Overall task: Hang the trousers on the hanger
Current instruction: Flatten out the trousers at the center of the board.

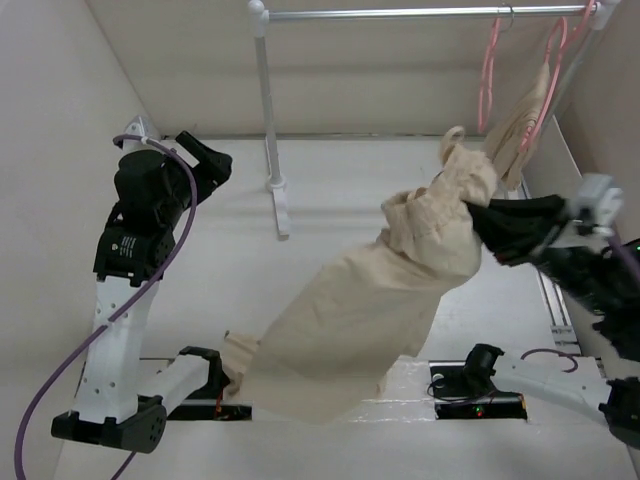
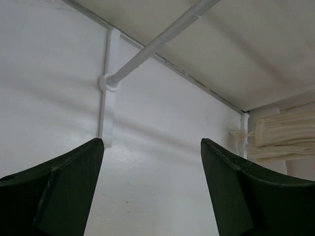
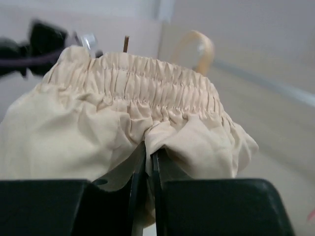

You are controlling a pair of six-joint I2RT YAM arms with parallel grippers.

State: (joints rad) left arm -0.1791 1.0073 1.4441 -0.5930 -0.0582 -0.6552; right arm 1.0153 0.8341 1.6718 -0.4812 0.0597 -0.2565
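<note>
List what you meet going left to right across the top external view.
left arm → white rack post → trousers → right hand, shut on the trousers

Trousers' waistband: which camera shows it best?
Right wrist: the gathered elastic waistband fills the frame, right gripper shut on the trousers below it. Top external shows it only bunched at that gripper. Left wrist shows only unidentifiable beige fabric at its edge.
</note>
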